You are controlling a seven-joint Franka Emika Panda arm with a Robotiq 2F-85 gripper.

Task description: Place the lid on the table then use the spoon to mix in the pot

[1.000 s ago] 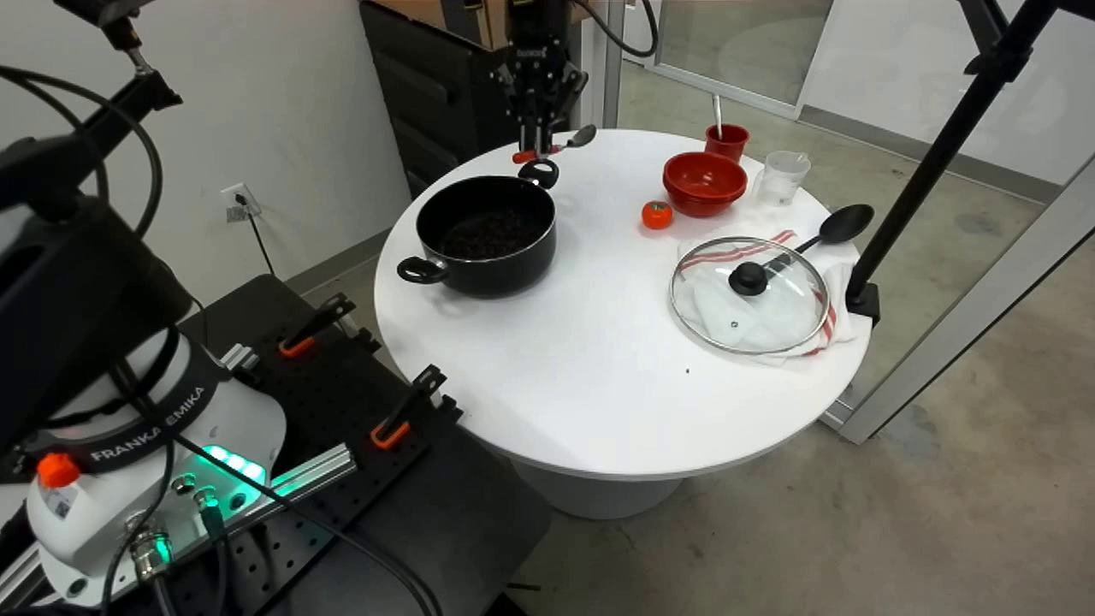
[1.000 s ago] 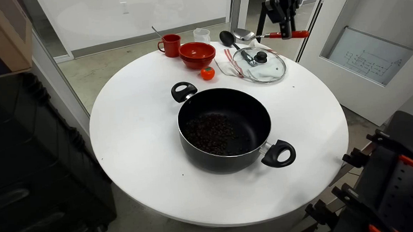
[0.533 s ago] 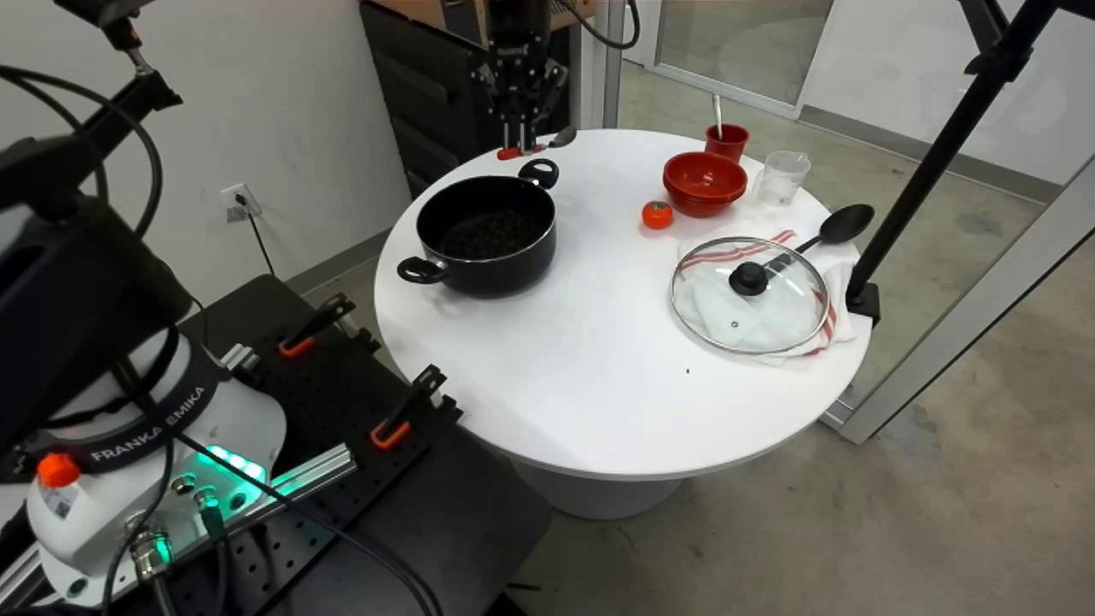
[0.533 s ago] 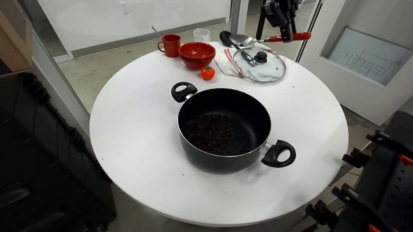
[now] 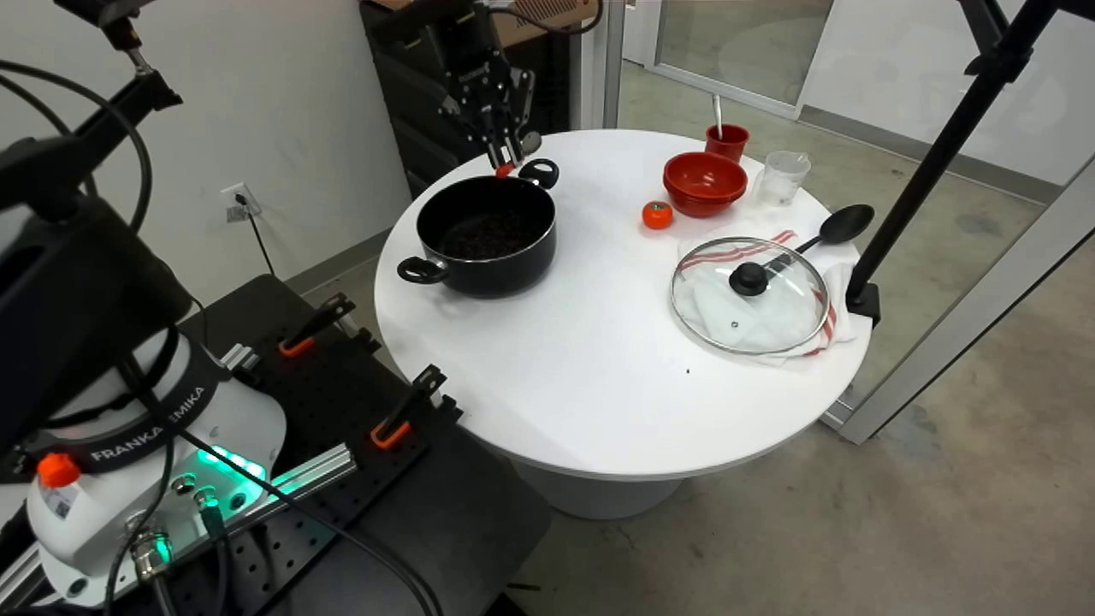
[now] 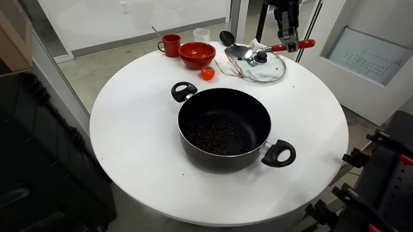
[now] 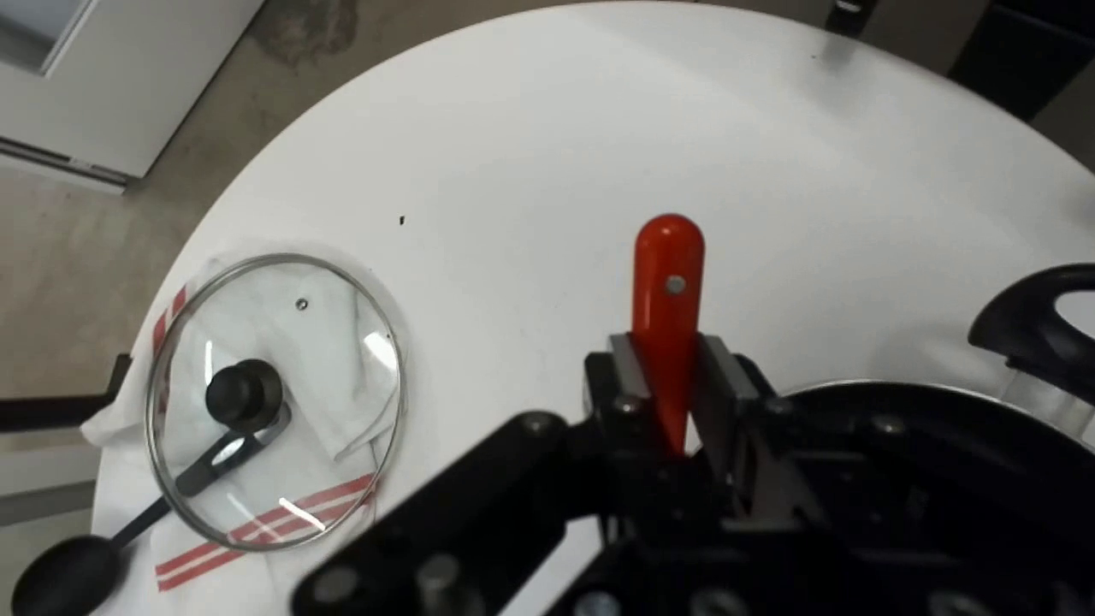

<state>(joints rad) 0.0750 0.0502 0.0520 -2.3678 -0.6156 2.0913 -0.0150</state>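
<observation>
My gripper (image 7: 672,368) is shut on the red handle of the spoon (image 7: 670,257), whose metal bowl is hidden in the wrist view. In an exterior view the spoon's bowl (image 6: 238,52) points away from the handle, held roughly level in the air. Seen from outside, the gripper (image 5: 506,157) hangs tilted beside the rear handle of the black pot (image 5: 500,278), above rim height. Dark bean-like bits lie in the pot (image 6: 226,164). The clear glass lid (image 7: 244,395), knob up, lies on a striped cloth on the white table (image 5: 582,385).
A black ladle (image 5: 847,223) lies partly under the lid. Red bowls (image 5: 705,180), a tomato (image 5: 657,215), a red mug (image 6: 171,45) with a utensil in it and a clear cup (image 5: 782,177) stand near the table's edge. A black pole (image 5: 932,154) is clamped to the edge.
The gripper and the spoon in it have come lower. The hand has tilted and moved left in an exterior view, closer to the pot. Pot and lid have not moved.
</observation>
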